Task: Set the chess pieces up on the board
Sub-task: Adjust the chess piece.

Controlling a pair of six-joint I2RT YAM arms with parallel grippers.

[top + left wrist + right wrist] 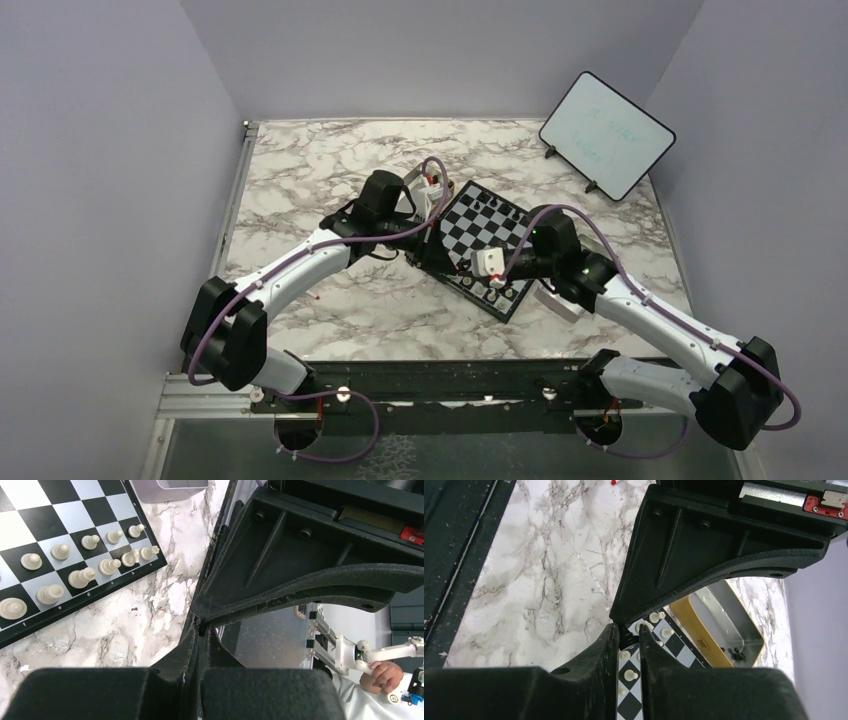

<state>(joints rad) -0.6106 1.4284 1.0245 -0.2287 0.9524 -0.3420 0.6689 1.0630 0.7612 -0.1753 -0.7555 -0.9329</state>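
Right tool (626, 631) pinched a black piece (628, 640) above the board (630, 710); left tool (201, 628) was gripping it too. I judged a skewed release could topple neighbouring pale pieces (653, 617).

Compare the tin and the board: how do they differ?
The tin is gold metal with raised walls; the board is flat, checked black and white. The tin holds a few black pieces; the board carries pale pieces in two rows. Both lie on the marble table.
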